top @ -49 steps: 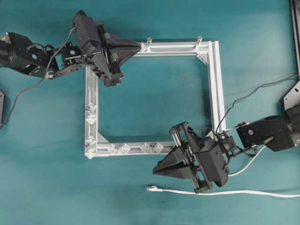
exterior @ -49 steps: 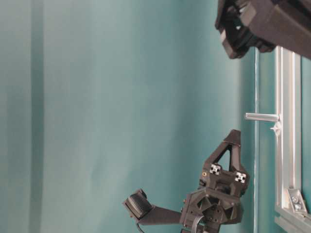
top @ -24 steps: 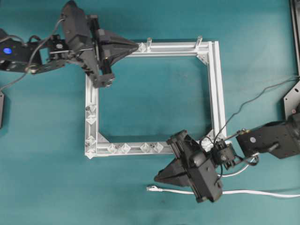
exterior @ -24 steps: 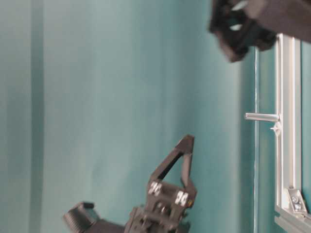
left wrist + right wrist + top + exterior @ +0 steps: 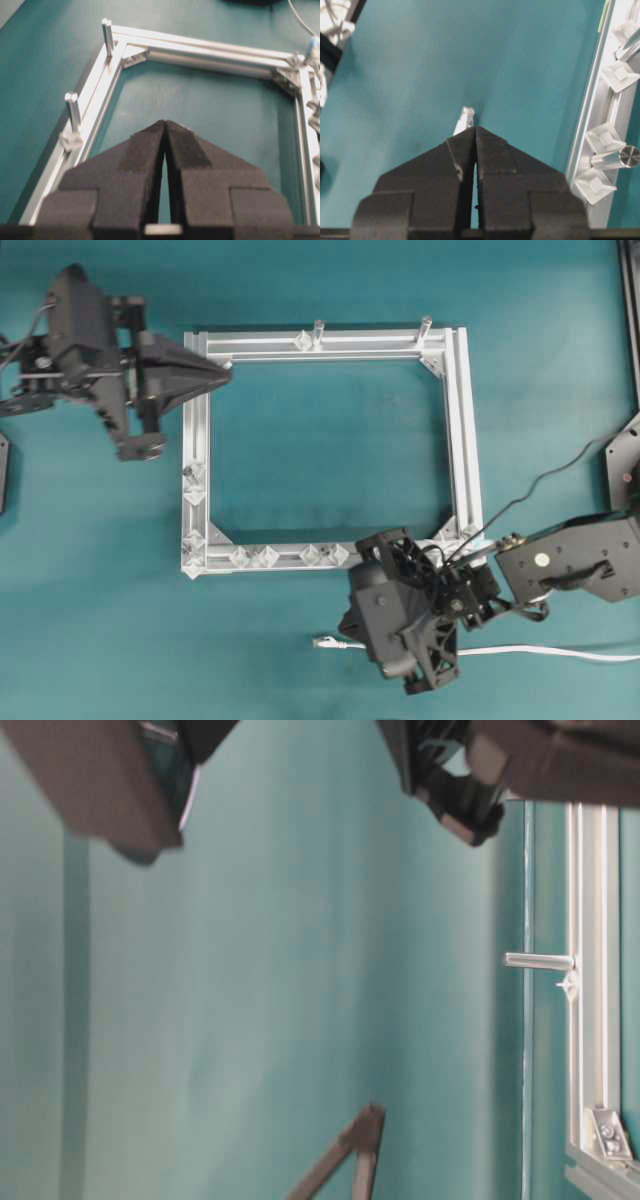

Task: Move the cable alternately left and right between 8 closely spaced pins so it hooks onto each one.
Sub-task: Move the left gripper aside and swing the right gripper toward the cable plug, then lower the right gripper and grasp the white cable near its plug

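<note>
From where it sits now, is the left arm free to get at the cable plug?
Probably not. The left gripper sits shut at the frame's far corner, while the cable plug lies beyond the opposite rail, with the right gripper shut right over it.

My worktop [image 5: 330,440] is plain teal, no pattern. The frame [image 5: 458,430] on it is pale silver aluminium, and its pins [image 5: 255,557] at six o'clock look silvery, the clips beside them translucent. The cable [image 5: 540,650] at five o'clock is white, its plug [image 5: 322,642] whitish. Both arms are black; the left tool [image 5: 165,131] and right tool [image 5: 475,134] are matt black with dark grey padding. A black wire [image 5: 545,480] runs off at three o'clock.
</note>
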